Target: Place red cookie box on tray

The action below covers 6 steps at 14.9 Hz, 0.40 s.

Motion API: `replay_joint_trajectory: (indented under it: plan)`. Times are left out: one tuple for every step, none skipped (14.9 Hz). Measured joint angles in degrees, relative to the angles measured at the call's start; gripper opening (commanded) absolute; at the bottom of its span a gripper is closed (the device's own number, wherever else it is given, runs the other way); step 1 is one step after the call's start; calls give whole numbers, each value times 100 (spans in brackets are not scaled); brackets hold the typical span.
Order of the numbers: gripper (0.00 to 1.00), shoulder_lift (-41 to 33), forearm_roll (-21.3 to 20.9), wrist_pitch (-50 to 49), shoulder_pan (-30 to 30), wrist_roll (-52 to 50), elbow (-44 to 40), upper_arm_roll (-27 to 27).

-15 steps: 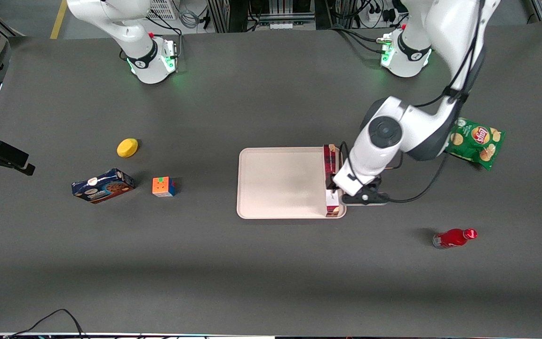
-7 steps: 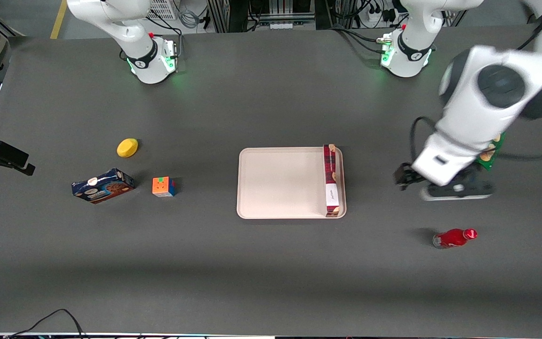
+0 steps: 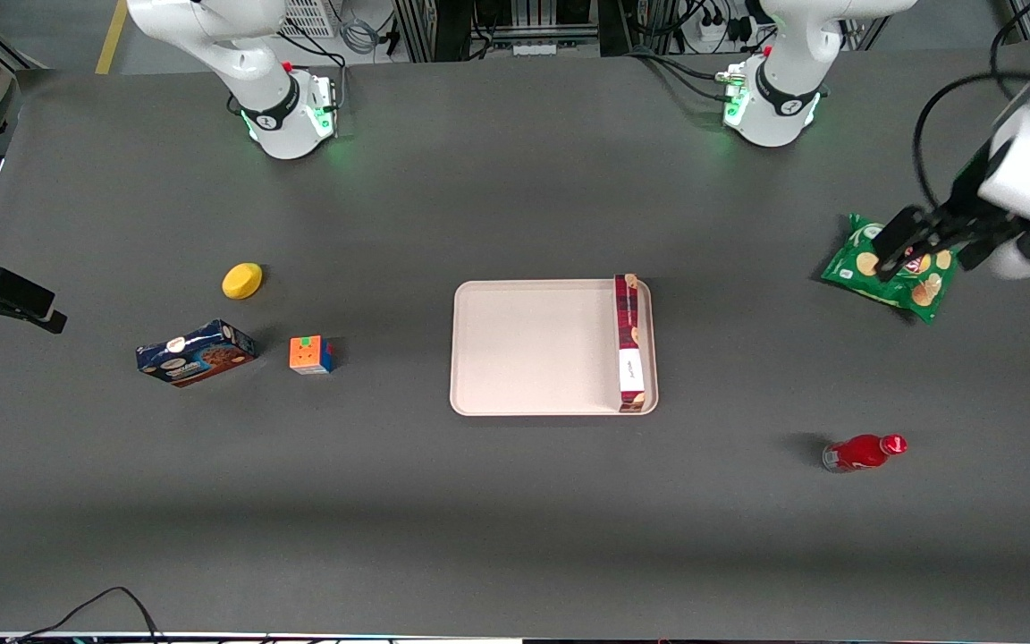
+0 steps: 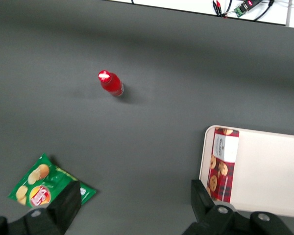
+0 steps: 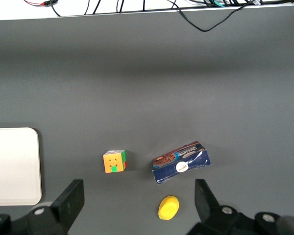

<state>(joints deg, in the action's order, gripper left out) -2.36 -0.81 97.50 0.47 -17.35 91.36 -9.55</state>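
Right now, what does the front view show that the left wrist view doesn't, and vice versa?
Only the front view: the blue cookie box, cube, yellow object, both arm bases, and the whole tray. Only the left wrist view: the white surface beyond the table's edge, with cables and a small green circuit board on it. Both: the red cookie box lying in the tray along the edge toward the working arm, the red bottle, and the chips bag under the gripper.
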Motion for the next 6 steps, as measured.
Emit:
replay_joint_trajectory:
  plan:
    - [100,-98,29,-203,30,154,-48,21]
    - [100,-169,33,-386,45,313,-87,50]
    - [100,-216,33,-520,55,431,-116,94]
    - [100,-243,33,-612,65,532,-126,153]
    - [100,-253,33,-672,75,661,-126,214]
    - [100,-254,33,-693,94,782,-126,257]
